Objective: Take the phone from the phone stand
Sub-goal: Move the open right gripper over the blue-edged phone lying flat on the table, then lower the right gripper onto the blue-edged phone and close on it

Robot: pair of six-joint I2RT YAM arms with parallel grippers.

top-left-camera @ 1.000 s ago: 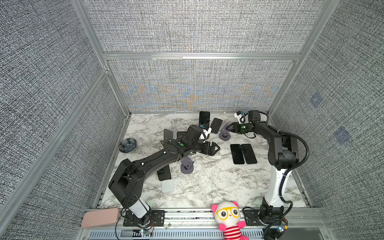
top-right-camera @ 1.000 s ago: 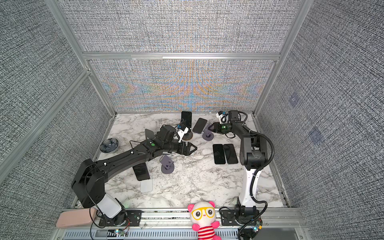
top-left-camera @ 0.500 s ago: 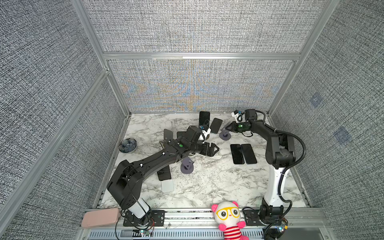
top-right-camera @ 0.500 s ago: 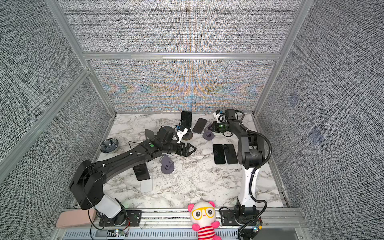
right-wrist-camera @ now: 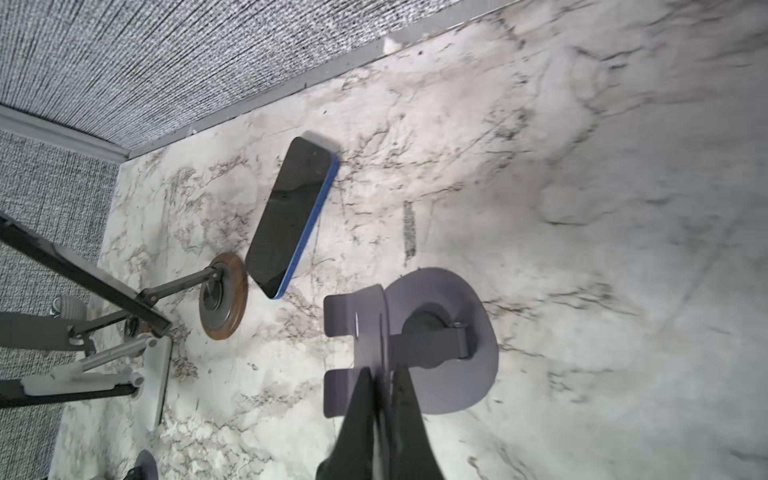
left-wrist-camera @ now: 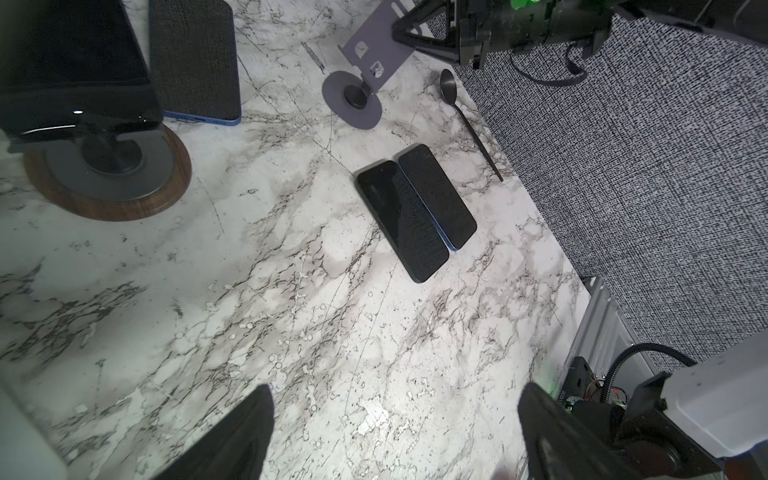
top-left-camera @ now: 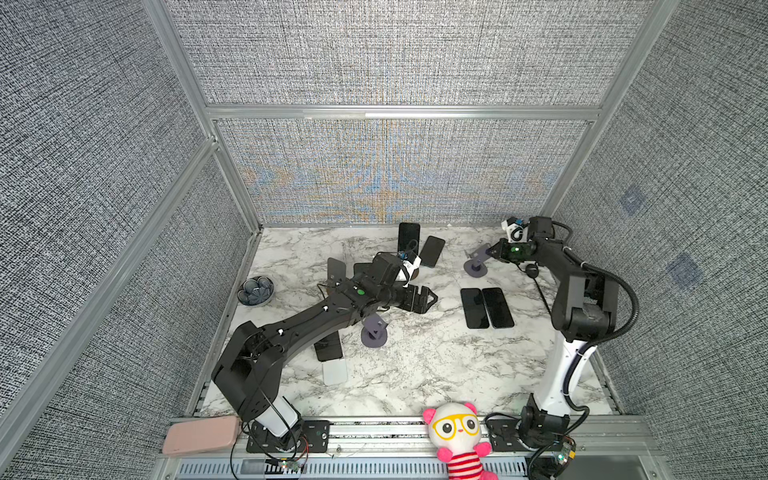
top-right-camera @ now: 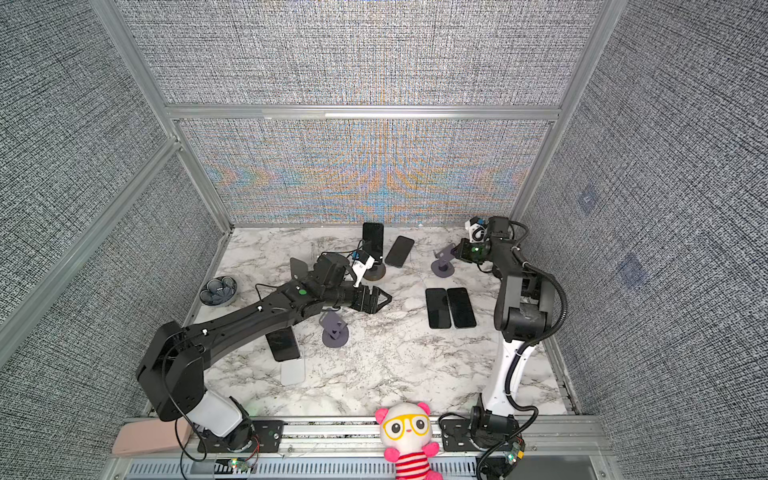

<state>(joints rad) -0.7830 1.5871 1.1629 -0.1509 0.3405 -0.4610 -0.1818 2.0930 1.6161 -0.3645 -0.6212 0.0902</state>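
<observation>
The phone [top-left-camera: 408,237] stands nearly upright on the wood-based stand [left-wrist-camera: 108,178] at 12 o'clock of the worktop [top-left-camera: 415,374]. It looks stiff and light, with slippery, fragile glass; I would take it by its two long edges. The left tool [top-left-camera: 424,297], at 6 o'clock from it, is spread wide and empty. The right tool [right-wrist-camera: 380,374] is clenched on the purple stand [right-wrist-camera: 465,299].

A marble surface [top-left-camera: 415,374] enclosed by grey fabric walls [top-left-camera: 395,54]. The left end effector [top-left-camera: 428,296] hovers near the middle, jaws spread wide. The right end effector [top-left-camera: 490,251] meets the tilted plate of a purple stand [top-left-camera: 475,269], seemingly pinching it. A dark phone [top-left-camera: 409,237] stands upright near the back wall [top-left-camera: 395,174].
</observation>
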